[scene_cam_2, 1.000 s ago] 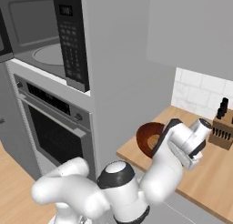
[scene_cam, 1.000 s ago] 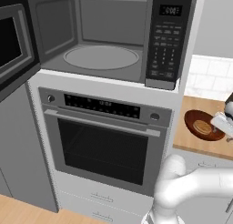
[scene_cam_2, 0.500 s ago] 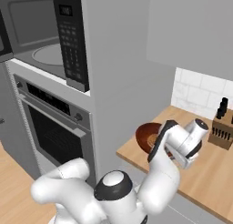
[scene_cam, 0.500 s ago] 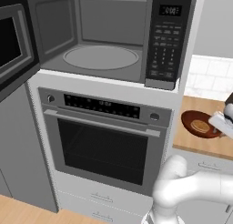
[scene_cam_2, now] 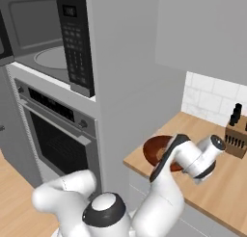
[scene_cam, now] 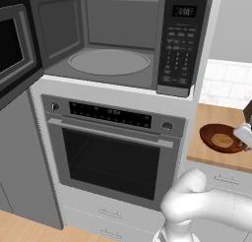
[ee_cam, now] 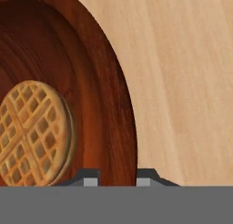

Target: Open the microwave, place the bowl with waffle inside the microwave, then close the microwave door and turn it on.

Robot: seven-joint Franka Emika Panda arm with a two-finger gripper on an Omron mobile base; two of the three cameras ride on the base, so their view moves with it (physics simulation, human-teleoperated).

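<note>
1. Wooden worktop [scene_cam_2: 212, 192] stretches to the right of the tall oven column, and that is where I am working; the bowl [scene_cam: 220, 137] sits on it near the front left corner, with the waffle [ee_cam: 34, 134] lying flat in its middle.
2. My gripper [ee_cam: 117, 177] straddles the bowl's rim, one finger tip inside the wall and one outside on the worktop side. The gap is narrow and the rim fills it, so I judge I am clamped on the bowl, though the contact itself is hidden low in the hand view.
3. Step in hand, as I read it: the pick-up. The microwave [scene_cam: 118, 39] stands open already, its cavity and glass turntable [scene_cam: 109, 62] bare, the microwave door [scene_cam: 15, 44] swung out to the left.
4. Next move calls for a level lift. Gripped by one edge, the shallow bowl may tip and the waffle could slide.
5. Edges to mind: the keypad panel [scene_cam: 181, 44] juts between me and the cavity, so I must swing out around it before going in.
6. Room is generous in front of the wall oven [scene_cam: 113, 152]; the knife block [scene_cam_2: 237, 135] stands well apart behind my hand.
</note>
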